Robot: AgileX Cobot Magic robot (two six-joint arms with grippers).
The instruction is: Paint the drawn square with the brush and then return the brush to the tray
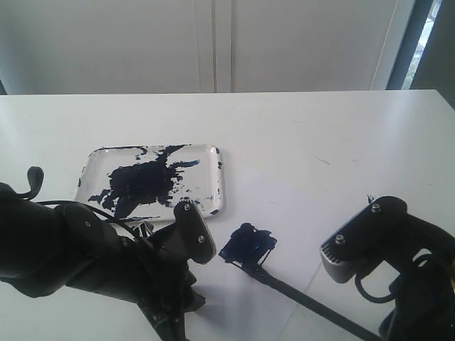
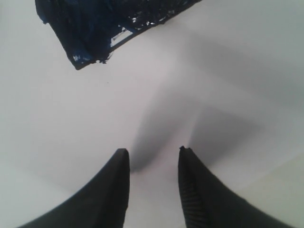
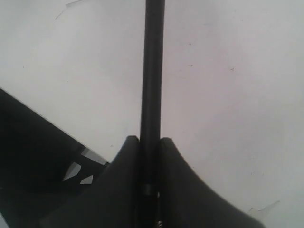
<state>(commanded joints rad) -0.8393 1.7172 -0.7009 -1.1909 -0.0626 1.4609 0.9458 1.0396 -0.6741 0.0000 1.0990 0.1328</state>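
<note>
The drawn square (image 1: pixel 248 246) lies in front of the tray, blotched dark blue; in the left wrist view the drawn square (image 2: pixel 109 26) shows with a small white gap left in the paint. The brush (image 1: pixel 298 295) slants from the square's near corner toward the bottom right. My right gripper (image 3: pixel 150 138) is shut on the brush (image 3: pixel 152 71); its jaws are out of the exterior view. My left gripper (image 2: pixel 153 151) is open over bare table, nothing between its fingers. The tray (image 1: pixel 213 206) sits left of centre, smeared with navy paint.
The left arm (image 1: pixel 85 256) fills the lower left of the exterior view, close to the tray's front edge and the square. The right arm's wrist (image 1: pixel 377 238) stands at the lower right. The white table (image 1: pixel 320 142) stretches back to a wall.
</note>
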